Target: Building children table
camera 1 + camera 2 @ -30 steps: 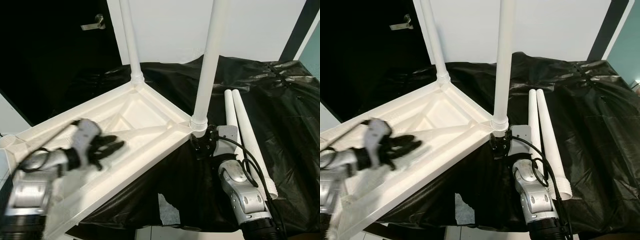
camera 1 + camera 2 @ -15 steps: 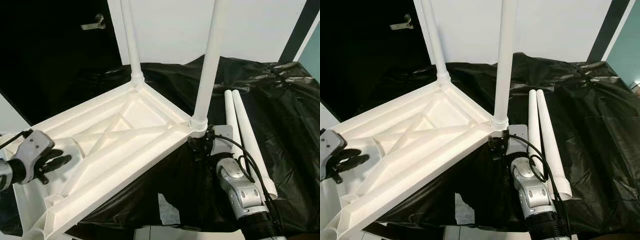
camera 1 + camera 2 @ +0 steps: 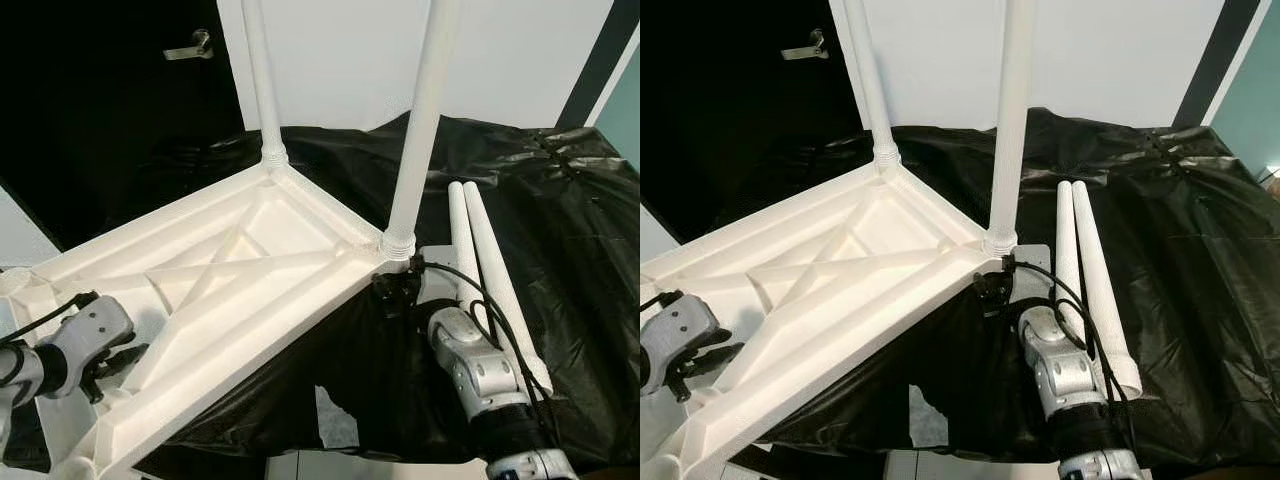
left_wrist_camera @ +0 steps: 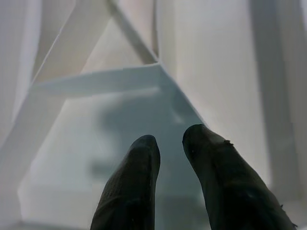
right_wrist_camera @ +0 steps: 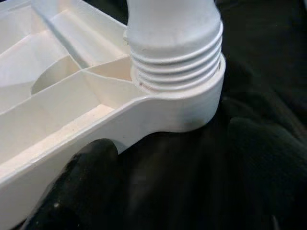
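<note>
Left eye view: white moulded-plastic children's tabletop (image 3: 250, 270) lies upside down on a surface draped in crinkled, glossy black plastic sheeting (image 3: 570, 230), its near-left end reaching past the sheeting's edge. Underside faces up; shallow recessed panels divided by raised ribs that cross in an X. The recesses hold nothing.

Two white round plastic legs stand upright in corner sockets: far corner leg (image 3: 260, 80) and near-right corner leg (image 3: 420, 120). Each has a ribbed, threaded collar at its base where it meets the socket. Right wrist view shows that collar (image 5: 175, 62) close up: smooth matte plastic, several thread rings seated in a rounded corner boss.

Two loose white plastic legs (image 3: 480, 260) lie side by side, touching, on the sheeting just right of the near-right corner.

Right gripper (image 3: 397, 292) sits at the near-right corner, low against the tabletop edge below the leg base; cannot tell whether its fingers are open or closed.

Left gripper (image 4: 169, 143) sits at the tabletop's near-left end; its black textured fingers (image 4: 139, 172) are nearly closed with a narrow gap, holding nothing, over a ribbed panel.

Dark door with a metal lever handle (image 3: 190, 45) behind, beside a white wall (image 3: 520, 50).
</note>
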`<state>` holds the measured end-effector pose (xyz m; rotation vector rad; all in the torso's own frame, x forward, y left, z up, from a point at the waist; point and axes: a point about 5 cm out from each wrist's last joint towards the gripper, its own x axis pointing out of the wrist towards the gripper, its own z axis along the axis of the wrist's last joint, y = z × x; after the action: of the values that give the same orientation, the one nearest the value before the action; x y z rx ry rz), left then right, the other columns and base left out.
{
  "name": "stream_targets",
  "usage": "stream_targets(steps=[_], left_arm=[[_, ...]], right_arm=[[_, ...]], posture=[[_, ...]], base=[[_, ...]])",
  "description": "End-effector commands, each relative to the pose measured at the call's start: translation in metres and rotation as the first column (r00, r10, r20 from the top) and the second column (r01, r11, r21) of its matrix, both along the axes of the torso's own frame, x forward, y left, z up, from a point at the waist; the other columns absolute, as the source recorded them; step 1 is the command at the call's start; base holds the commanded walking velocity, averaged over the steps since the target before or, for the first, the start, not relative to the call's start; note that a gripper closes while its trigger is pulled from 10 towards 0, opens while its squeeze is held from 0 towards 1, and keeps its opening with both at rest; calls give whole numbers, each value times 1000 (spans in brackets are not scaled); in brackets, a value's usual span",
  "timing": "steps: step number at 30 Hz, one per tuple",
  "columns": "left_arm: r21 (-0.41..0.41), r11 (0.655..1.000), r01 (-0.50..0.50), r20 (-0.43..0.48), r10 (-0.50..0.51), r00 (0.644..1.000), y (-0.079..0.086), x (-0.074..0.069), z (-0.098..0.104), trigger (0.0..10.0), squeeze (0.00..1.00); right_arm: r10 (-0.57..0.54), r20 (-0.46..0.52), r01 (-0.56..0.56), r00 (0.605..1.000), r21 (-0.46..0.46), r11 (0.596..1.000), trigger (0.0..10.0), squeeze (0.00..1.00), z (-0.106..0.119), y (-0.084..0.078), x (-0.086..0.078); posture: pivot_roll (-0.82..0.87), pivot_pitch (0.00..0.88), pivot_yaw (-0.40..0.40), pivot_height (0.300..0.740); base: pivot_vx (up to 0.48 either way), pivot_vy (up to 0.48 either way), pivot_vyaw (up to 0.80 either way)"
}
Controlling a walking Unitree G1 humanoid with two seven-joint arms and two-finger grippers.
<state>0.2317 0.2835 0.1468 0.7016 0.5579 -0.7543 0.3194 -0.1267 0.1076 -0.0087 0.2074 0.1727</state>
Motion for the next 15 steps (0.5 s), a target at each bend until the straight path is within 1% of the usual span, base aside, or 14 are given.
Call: stream_targets(steps=[1, 2, 3, 4, 5, 6, 7, 8, 9, 10, 12, 13, 15], left_arm=[[-77, 989, 128, -57, -132, 990, -26, -7, -3, 10000, 0], [-77, 989, 128, -57, -132, 990, -26, -7, -3, 10000, 0], [-98, 984, 149, -61, -155, 986, -32, -8, -3, 10000, 0], [-98, 984, 149, -61, -155, 986, -32, -8, -3, 10000, 0], [-119, 976, 182, -66, -190, 980, -41, -11, -3, 10000, 0], [-119, 976, 182, -66, -190, 980, -41, -11, -3, 10000, 0], [-140, 968, 207, -67, -218, 974, -51, -13, -5, 10000, 0], [-151, 964, 219, -68, -231, 970, -58, -14, -6, 10000, 0], [-191, 950, 249, -76, -267, 961, -76, -18, -11, 10000, 0], [-191, 950, 249, -76, -267, 961, -76, -18, -11, 10000, 0], [-212, 941, 264, -77, -285, 955, -86, -20, -14, 10000, 0], [-214, 940, 267, -73, -288, 955, -89, -20, -15, 10000, 0], [-213, 939, 270, -71, -290, 954, -90, -20, -15, 10000, 0]], right_arm=[[23, -19, -23, 1000, 8, 1000, 10000, 0, -3, 4, 5], [23, -19, -23, 1000, 8, 1000, 10000, 0, -3, 4, 5], [22, -16, -22, 1000, 2, 1000, 10000, 0, -2, 3, 8], [22, -16, -22, 1000, 2, 1000, 10000, 0, -2, 3, 8], [25, -11, -25, 1000, -7, 1000, 10000, 0, -1, 1, 11], [25, -11, -25, 1000, -7, 1000, 10000, 0, -1, 1, 11], [24, -8, -24, 1000, -15, 1000, 10000, 0, 0, -1, 16], [23, -8, -23, 1000, -18, 1000, 10000, 0, 1, -2, 18], [23, 3, -23, 1000, -25, 999, 10000, 0, 4, -5, 24], [23, 3, -23, 1000, -25, 999, 10000, 0, 4, -5, 24], [23, 11, -23, 1000, -32, 999, 10000, 0, 6, -8, 27], [24, 14, -23, 1000, -37, 999, 10000, 0, 6, -9, 27], [25, 16, -24, 1000, -40, 999, 10000, 0, 6, -9, 28]], posture=[[61, 0, 27, 740], [61, 0, 27, 740], [61, 0, 27, 740], [61, 0, 27, 740], [61, 0, 31, 740], [61, 0, 31, 740], [63, 0, 29, 740], [63, 0, 29, 740], [64, 0, 33, 740], [64, 0, 33, 740], [65, 0, 31, 740], [65, 0, 31, 740], [65, 0, 31, 740]], base=[[0, 0, 0], [0, 0, 0], [0, 0, 0], [0, 0, 0], [0, 0, 0], [0, 0, 0], [0, 0, 0], [0, 0, 0], [0, 0, 0], [0, 0, 0], [0, 0, 0], [0, 0, 0], [0, 0, 0]])
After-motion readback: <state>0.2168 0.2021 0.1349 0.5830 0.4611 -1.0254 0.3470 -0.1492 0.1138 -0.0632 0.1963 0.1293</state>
